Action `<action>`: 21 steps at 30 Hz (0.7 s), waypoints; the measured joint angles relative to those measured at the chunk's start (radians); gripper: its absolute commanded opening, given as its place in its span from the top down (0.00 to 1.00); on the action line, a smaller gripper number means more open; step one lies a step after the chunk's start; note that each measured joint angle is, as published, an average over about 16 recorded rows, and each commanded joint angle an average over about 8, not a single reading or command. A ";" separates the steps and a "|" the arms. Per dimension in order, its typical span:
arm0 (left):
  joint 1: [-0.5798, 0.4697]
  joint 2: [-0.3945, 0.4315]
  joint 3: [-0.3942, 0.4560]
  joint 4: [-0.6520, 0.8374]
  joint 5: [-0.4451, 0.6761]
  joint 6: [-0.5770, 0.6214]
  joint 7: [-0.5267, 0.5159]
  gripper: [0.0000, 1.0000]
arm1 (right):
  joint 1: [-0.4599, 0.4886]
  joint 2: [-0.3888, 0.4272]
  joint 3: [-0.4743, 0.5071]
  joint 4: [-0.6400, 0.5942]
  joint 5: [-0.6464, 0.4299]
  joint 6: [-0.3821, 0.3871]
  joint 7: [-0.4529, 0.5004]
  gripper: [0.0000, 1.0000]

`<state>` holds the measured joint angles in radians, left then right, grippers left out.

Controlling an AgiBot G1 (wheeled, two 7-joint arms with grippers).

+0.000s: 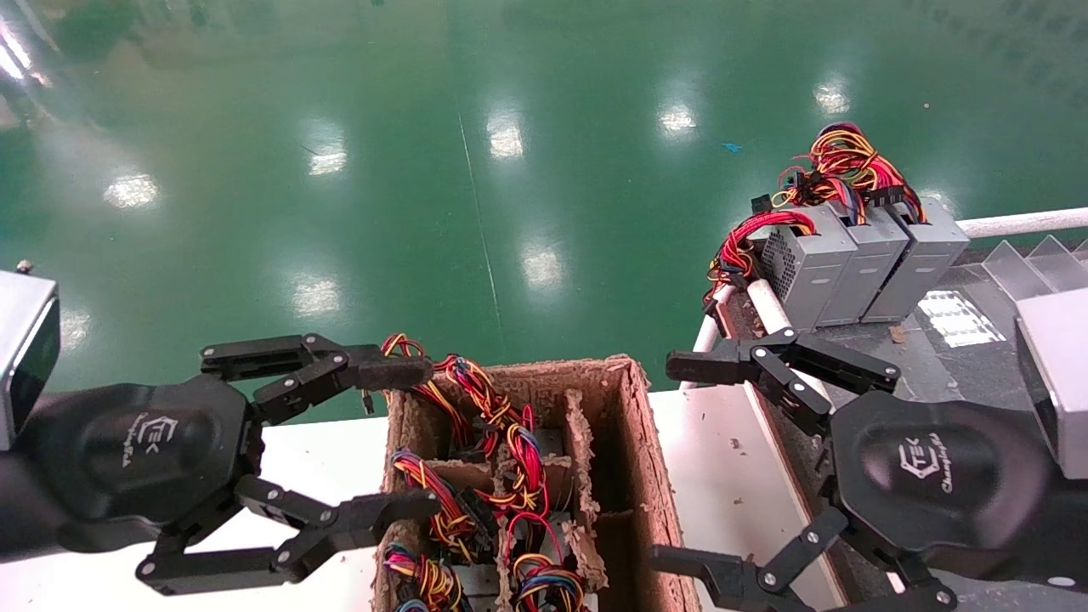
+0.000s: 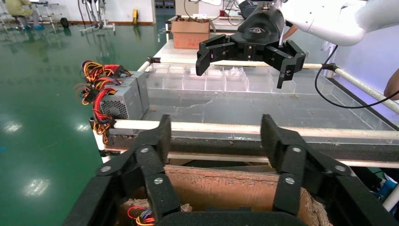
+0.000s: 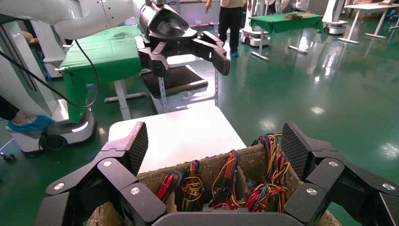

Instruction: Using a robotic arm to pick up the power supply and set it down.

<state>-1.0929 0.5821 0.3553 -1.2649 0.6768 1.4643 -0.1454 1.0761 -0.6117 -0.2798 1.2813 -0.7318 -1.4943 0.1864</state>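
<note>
Three grey power supplies [image 1: 858, 263] stand side by side on the bench at the right, wire bundles [image 1: 837, 166] on top; the left wrist view shows them too [image 2: 124, 99]. More power supplies sit in the compartments of a brown cardboard box [image 1: 633, 425], mostly hidden under their red, yellow and blue wires [image 1: 510, 450] [image 3: 221, 183]. My left gripper [image 1: 408, 438] [image 2: 216, 141] hangs open at the box's left side. My right gripper [image 1: 680, 463] [image 3: 216, 150] hangs open at its right side. Neither holds anything.
The cardboard box rests on a white table [image 1: 731, 476]. The dark bench [image 1: 926, 357] has white pipe rails [image 1: 1020, 223] and clear plastic dividers [image 1: 1020, 259]. Another brown carton [image 2: 189, 34] stands beyond the bench. Green floor [image 1: 510, 170] lies past the table.
</note>
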 measured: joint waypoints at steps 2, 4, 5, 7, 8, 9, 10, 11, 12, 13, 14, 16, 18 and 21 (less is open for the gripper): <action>0.000 0.000 0.000 0.000 0.000 0.000 0.000 1.00 | 0.000 0.000 0.000 0.000 0.000 0.000 0.000 0.00; 0.000 0.000 0.000 0.000 0.000 0.000 0.000 1.00 | 0.000 0.000 0.000 0.000 -0.001 0.000 0.000 0.00; 0.000 0.000 0.000 0.000 0.000 0.000 0.000 1.00 | 0.000 0.000 -0.001 0.000 -0.002 0.001 0.000 0.00; 0.000 0.000 0.000 0.000 0.000 0.000 0.000 1.00 | 0.000 -0.001 -0.002 0.000 -0.006 0.002 0.000 0.00; 0.000 0.000 0.000 0.000 0.000 0.000 0.000 1.00 | 0.000 -0.001 -0.004 0.000 -0.008 0.003 0.001 0.00; 0.000 0.000 0.000 0.000 0.000 0.000 0.000 1.00 | 0.000 -0.001 -0.005 0.000 -0.012 0.005 0.002 0.00; 0.000 0.000 0.000 0.000 0.000 0.000 0.000 1.00 | 0.001 -0.002 -0.007 0.001 -0.016 0.006 0.003 0.00; 0.000 0.000 0.000 0.000 0.000 0.000 0.000 1.00 | 0.001 -0.003 -0.010 0.001 -0.020 0.008 0.005 0.00; 0.000 0.000 0.000 0.000 0.000 0.000 0.000 1.00 | 0.002 -0.004 -0.013 0.001 -0.026 0.009 0.008 0.00; 0.000 0.000 0.000 0.000 0.000 0.000 0.000 1.00 | 0.003 -0.005 -0.017 0.001 -0.032 0.010 0.011 0.00; 0.000 0.000 0.000 0.000 0.000 0.000 0.000 1.00 | 0.004 -0.006 -0.022 0.001 -0.039 0.012 0.015 0.00; 0.000 0.000 0.000 0.000 0.000 0.000 0.000 1.00 | 0.006 -0.012 -0.033 0.000 -0.055 0.015 0.024 0.00; 0.000 0.000 0.000 0.000 0.000 0.000 0.000 1.00 | 0.010 -0.020 -0.048 -0.001 -0.076 0.017 0.035 0.00; 0.000 0.000 0.000 0.000 0.000 0.000 0.000 1.00 | 0.016 -0.040 -0.077 -0.003 -0.114 0.019 0.054 0.00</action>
<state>-1.0931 0.5822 0.3555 -1.2647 0.6767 1.4644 -0.1452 1.0920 -0.6514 -0.3572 1.2778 -0.8456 -1.4751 0.2399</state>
